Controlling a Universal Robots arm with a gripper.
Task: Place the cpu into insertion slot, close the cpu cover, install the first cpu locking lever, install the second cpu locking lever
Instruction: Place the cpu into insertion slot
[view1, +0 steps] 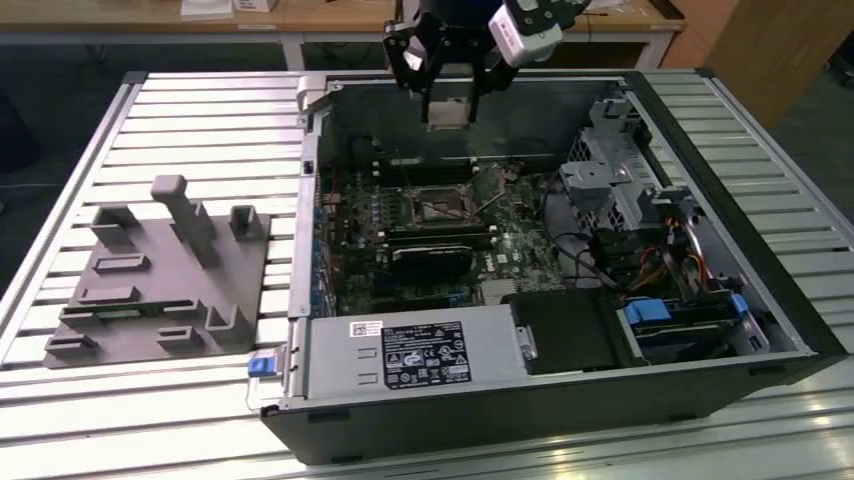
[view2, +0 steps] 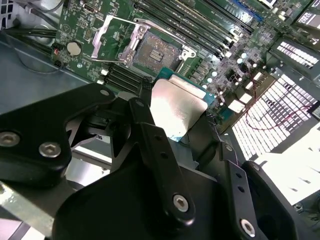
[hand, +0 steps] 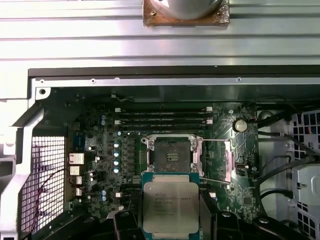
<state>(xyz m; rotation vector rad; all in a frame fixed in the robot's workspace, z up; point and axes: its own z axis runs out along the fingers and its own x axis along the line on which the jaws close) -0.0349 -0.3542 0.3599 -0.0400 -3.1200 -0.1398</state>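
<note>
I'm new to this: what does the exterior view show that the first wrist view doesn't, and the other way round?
The exterior view adds the grey holder block beside the computer case, the labelled power supply, and the gripper seen from outside, above the case. The first wrist view adds the cpu close up, silvery face toward the camera. Both share the green board with the uncovered insertion slot.
</note>
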